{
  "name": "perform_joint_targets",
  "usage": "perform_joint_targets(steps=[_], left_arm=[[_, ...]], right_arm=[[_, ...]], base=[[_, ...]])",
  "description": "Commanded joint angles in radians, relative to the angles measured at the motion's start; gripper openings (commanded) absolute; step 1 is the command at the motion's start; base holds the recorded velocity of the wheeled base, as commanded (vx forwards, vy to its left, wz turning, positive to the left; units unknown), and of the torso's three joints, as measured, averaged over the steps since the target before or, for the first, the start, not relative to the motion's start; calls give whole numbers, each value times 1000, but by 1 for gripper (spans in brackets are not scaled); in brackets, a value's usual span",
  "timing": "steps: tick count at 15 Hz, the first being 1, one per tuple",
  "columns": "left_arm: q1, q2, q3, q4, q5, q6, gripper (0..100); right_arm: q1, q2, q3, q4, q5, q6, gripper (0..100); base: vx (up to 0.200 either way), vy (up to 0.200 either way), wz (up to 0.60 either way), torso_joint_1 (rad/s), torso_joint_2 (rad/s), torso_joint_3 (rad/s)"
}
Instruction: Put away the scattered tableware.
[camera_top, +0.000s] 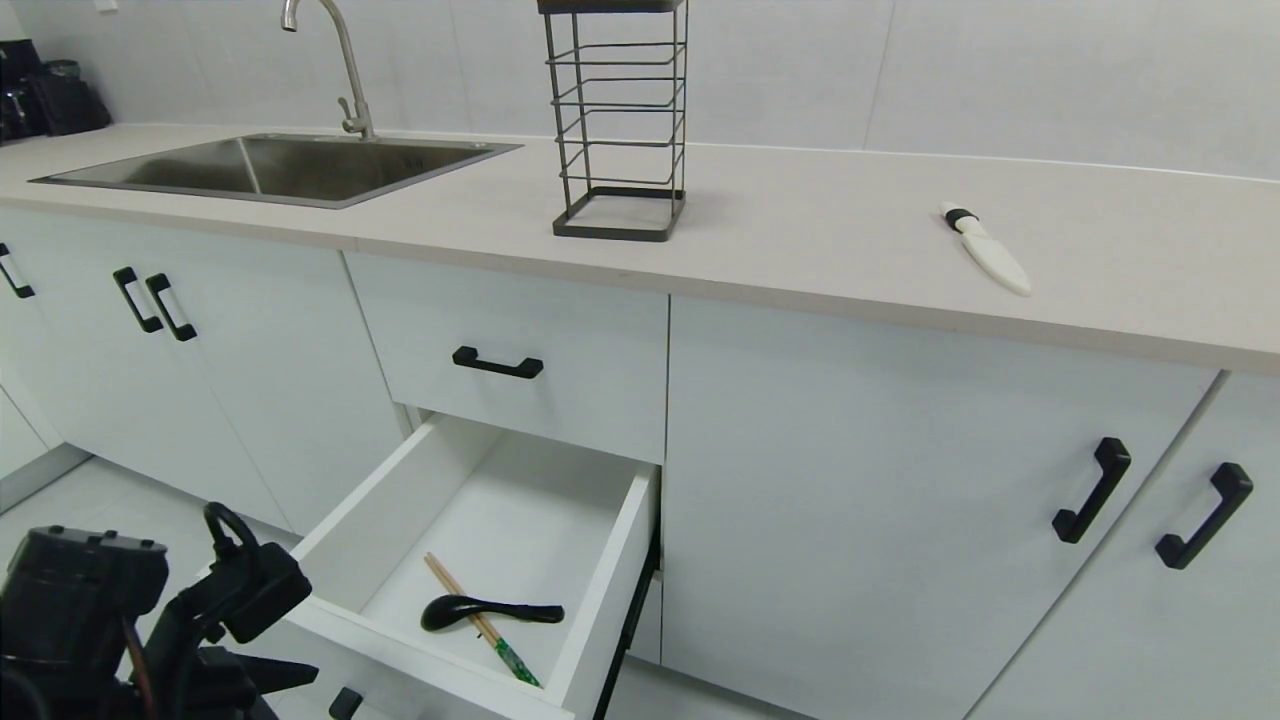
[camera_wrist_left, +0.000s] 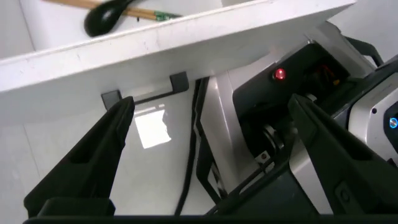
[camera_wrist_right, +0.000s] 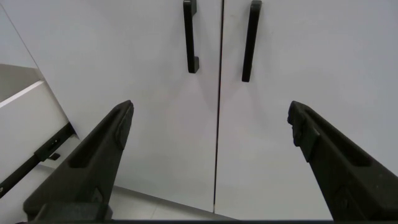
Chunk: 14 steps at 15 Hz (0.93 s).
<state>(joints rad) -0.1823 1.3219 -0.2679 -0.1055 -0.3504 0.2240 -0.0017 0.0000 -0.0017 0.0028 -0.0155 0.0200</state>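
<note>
Plainly open at lower centre, the drawer (camera_top: 612, 560) holds spoon (camera_top: 470, 611) and chopsticks (camera_top: 446, 578) near its front edge; knife (camera_top: 985, 248) lies upper right; left gripper (camera_wrist_left: 211, 118) and right gripper (camera_wrist_right: 211, 118) gape empty.

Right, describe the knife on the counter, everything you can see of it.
The knife lies flat on the pale counter, well to the right of the wire rack, touching nothing else. It looks white, perhaps plastic or ceramic, with a black band near its far end. The longer part tapers toward the counter's front edge. Whether that is bare blade or sheath cannot be told.
</note>
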Motion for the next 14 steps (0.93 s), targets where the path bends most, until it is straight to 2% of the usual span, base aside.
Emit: perform_joint_targets(steps=[1,2,4,5,7,8,11,13,14], left_arm=[[14,79,-7,-16,2,0,100],[17,83,-7,-20,2,-2,100],[75,99,6,-20,4,-11,100],[86,100,10,-20,4,-11,100],[86,108,1,-22,10,-11,100],[83,132,-16,-36,36,-11,100],[81,201,-74,-63,44,-9,100],[83,223,-68,-74,47,-11,100],[86,227,-57,-83,67,-11,100]], right_arm=[[0,2,0,0,0,0,100],[0,2,0,0,0,0,100],[0,2,0,0,0,0,100],[0,2,0,0,0,0,100],[0,2,0,0,0,0,100],[0,2,0,0,0,0,100],[0,2,0,0,0,0,100],[0,2,0,0,0,0,100],[0,2,0,0,0,0,100]], base=[[0,0,0,0,0,0],[0,0,0,0,0,0],[0,0,0,0,0,0],[0,0,0,0,0,0],[0,0,0,0,0,0],[0,0,0,0,0,0],[0,0,0,0,0,0],[0,0,0,0,0,0],[0,0,0,0,0,0]])
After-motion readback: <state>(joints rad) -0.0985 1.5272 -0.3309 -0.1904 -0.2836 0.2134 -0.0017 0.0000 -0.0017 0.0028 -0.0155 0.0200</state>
